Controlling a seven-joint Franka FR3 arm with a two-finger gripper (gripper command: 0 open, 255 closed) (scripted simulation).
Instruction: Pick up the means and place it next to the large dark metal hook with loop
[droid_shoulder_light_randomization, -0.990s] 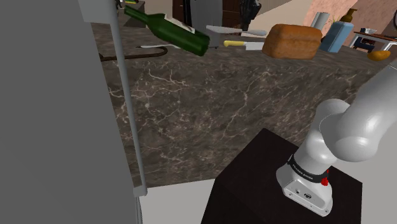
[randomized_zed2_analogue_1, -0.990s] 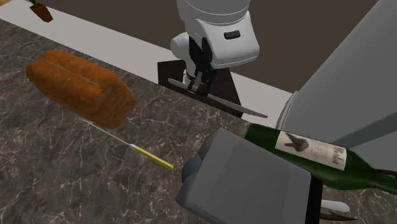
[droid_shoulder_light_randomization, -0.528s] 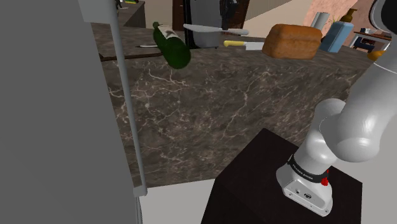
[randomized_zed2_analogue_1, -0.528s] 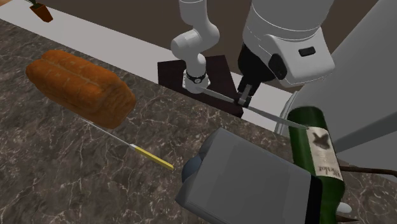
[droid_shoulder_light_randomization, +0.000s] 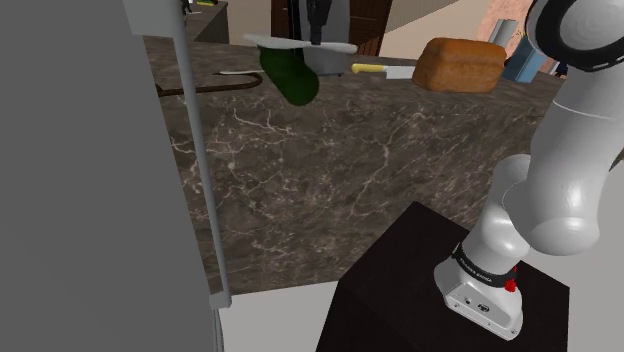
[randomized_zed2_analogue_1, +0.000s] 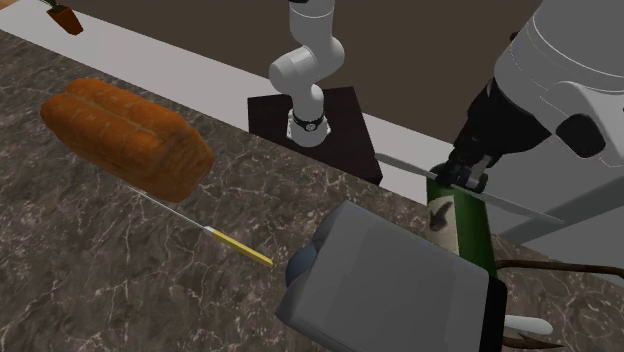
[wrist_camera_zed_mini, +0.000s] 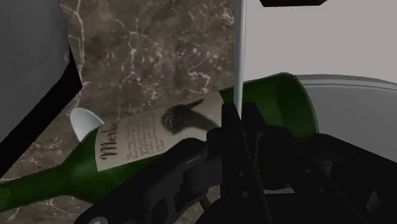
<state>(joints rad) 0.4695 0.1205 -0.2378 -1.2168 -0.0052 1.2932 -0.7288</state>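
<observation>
Grey slender blade (wrist_camera_zed_mini: 238, 51), pinched between the fingers (wrist_camera_zed_mini: 253, 127), held above a green wine bottle (wrist_camera_zed_mini: 280, 102) near the worktop's (droid_shoulder_light_randomization: 330, 170) far edge. Carrying step judged in hand; lowering beside the dark hook (droid_shoulder_light_randomization: 205, 88) is called for next.

Dark green glass wine bottle (wrist_camera_zed_mini: 280, 102): cream paper label (wrist_camera_zed_mini: 146, 135) reads "Merlot" in script. Smaller lines beneath are unreadable. White lettering on arm's black base band (droid_shoulder_light_randomization: 478, 266) is illegible.

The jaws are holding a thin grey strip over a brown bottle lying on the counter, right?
Not quite: the bottle is green, not brown, as the second exterior view shows. The jaws do hold the thin grey strip over it on the counter.
</observation>
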